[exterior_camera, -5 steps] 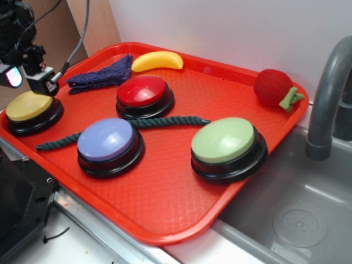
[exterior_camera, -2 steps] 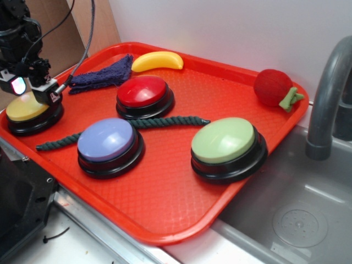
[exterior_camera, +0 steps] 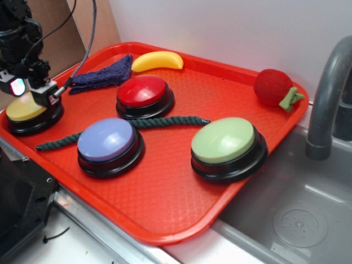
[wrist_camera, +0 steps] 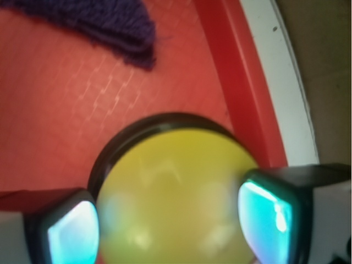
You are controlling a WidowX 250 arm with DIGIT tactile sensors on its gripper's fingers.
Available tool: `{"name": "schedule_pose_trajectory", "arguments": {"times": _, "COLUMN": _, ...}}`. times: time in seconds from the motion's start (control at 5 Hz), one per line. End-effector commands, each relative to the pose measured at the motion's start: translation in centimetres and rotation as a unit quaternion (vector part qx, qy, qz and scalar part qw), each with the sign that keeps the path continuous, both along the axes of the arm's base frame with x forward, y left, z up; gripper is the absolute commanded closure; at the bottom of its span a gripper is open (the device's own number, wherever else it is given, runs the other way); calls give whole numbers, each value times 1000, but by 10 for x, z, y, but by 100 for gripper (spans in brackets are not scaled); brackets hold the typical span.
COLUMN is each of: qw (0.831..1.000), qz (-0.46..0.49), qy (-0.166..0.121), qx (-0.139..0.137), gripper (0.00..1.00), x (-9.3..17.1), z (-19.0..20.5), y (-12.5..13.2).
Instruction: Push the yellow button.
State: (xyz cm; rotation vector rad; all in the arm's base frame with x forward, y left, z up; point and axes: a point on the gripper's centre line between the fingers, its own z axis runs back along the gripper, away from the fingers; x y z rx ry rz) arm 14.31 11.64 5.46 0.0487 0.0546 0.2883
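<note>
Gripper (wrist_camera: 170, 228) open, fingers astride the yellow button (wrist_camera: 176, 192), seemingly touching its cap.

Gripper (exterior_camera: 25, 91) sits right over the yellow button (exterior_camera: 25, 108), fingers (wrist_camera: 71, 231) spread to either side of the cap. Tray (exterior_camera: 165, 220) rim runs close on the button's outer side. Purple cloth (exterior_camera: 102, 76) lies just behind, clear tray floor between them. Rope (exterior_camera: 124, 129) and blue button (exterior_camera: 107, 140) crowd the near side; red button (exterior_camera: 142, 92) stands well apart.
</note>
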Motion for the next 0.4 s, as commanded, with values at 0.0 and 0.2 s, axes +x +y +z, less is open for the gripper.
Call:
{"name": "schedule_pose_trajectory", "arguments": {"times": 0.0, "qw": 998, "qz": 9, "qy": -52, "qx": 27, "gripper": 0, "x": 8, "z": 41, "y": 7}}
{"name": "schedule_pose_trajectory", "arguments": {"times": 0.2, "qw": 998, "qz": 6, "qy": -57, "qx": 36, "gripper": 0, "x": 13, "z": 51, "y": 6}}
